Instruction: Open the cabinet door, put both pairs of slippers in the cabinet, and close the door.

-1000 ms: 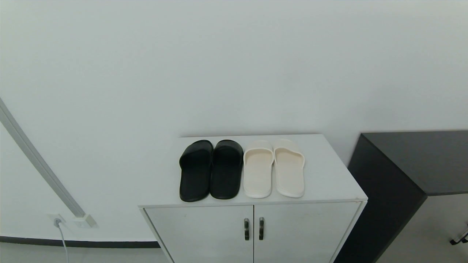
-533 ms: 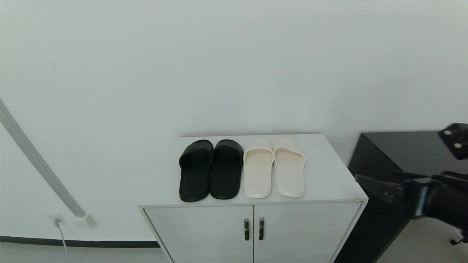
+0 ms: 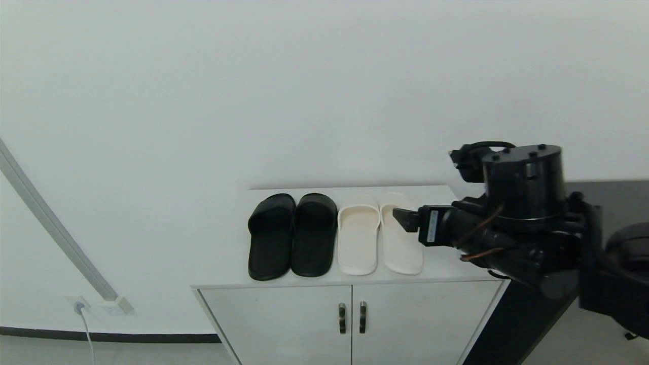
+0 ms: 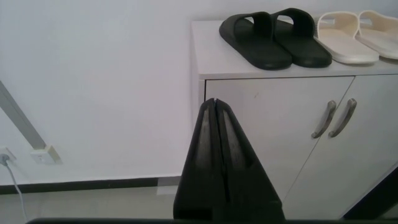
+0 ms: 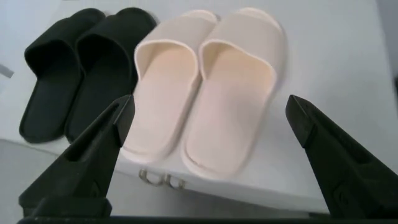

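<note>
While the cabinet doors [image 3: 284, 324] are closed, the right hand [image 3: 404, 219] hovers released above the cream slippers [image 3: 380, 235]; the left hand [image 4: 214, 104], clenched empty, faces the doors.

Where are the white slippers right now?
In the head view, the white slippers sit on top of the cabinet, right of the black slippers, with the right gripper close at their right side.

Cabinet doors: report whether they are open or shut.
Shut. Both cabinet doors sit flush, their handles side by side at the centre seam.
</note>
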